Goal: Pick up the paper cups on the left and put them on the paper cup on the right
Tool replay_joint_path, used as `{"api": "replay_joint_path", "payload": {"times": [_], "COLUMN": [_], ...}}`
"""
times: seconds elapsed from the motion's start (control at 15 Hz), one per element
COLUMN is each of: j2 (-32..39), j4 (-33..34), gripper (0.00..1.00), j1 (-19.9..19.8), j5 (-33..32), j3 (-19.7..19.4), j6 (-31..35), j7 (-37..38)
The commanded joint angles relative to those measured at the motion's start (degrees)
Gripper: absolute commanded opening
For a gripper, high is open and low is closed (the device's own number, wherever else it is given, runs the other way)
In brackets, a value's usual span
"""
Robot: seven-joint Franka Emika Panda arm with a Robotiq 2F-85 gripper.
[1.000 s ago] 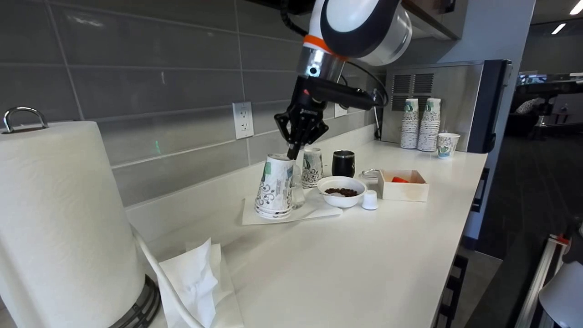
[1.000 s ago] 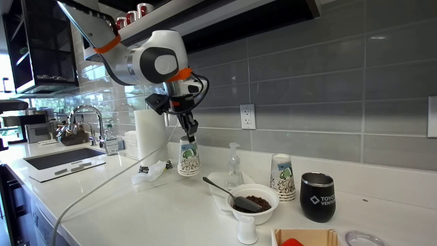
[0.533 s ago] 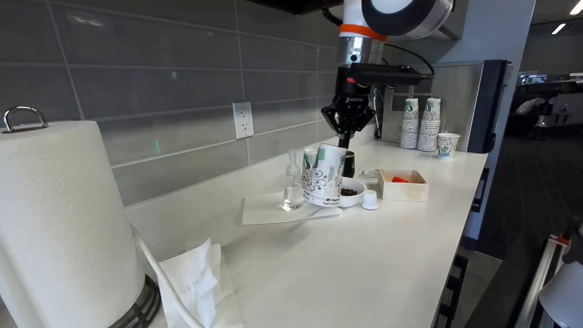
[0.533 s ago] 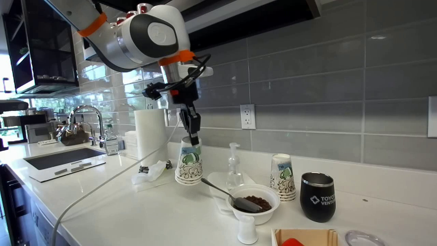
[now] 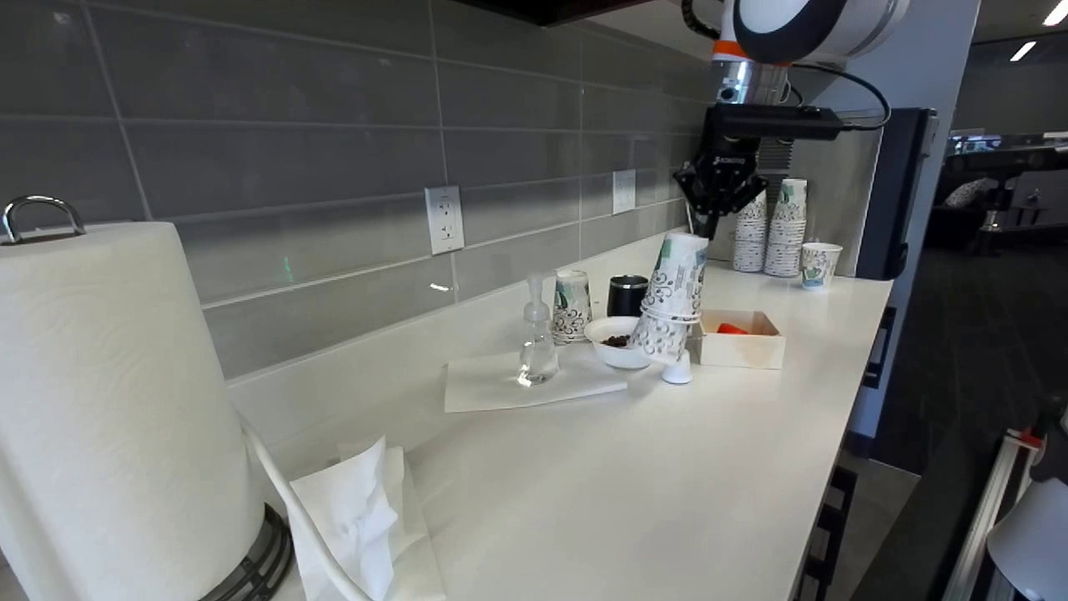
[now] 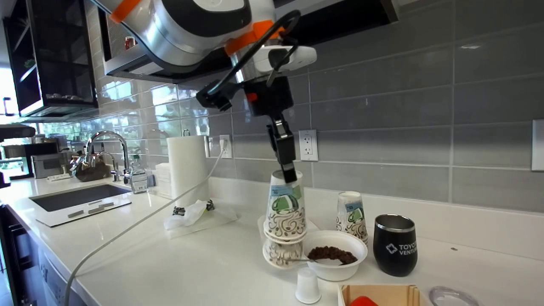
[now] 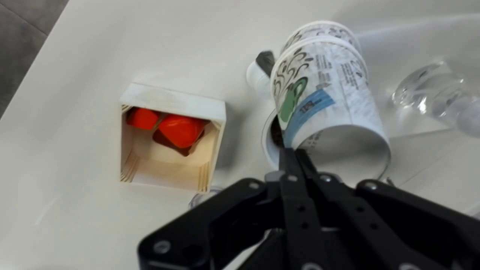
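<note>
1. The gripper [image 7: 296,154] has its fingers pressed together, pinching the base edge of an inverted stack of paper cups [image 6: 285,208].
2. The stack of paper cups is tilted, base end up, and raised off the counter [image 5: 601,501]. A lower cup [image 6: 282,254], blurred, hangs partway out beneath the rims above it.
3. In both exterior views the stack overlaps the white bowl [image 6: 335,274] holding dark brown bits [image 6: 331,253]. Contact with the bowl cannot be determined.
4. The standing paper cups [image 6: 352,214], also inverted, are near the black tumbler [image 6: 395,246], apart from the pinched stack.
5. A small white cup [image 6: 307,289] stands beside the wooden box [image 5: 741,352], which contains red items [image 7: 182,129].
</note>
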Motion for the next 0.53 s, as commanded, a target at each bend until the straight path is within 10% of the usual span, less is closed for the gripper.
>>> {"api": "replay_joint_path", "payload": {"times": [0.0,0.47], "j2": [1.58,11.02], "j4": [3.11,12.22], "gripper": [0.01,0.01], "j1": [-4.51,-6.48], "j5": [-2.29,-2.81], "j3": [-1.94,-1.41], "j6": [3.1,11.87], "j7": [-0.19,0.84]}}
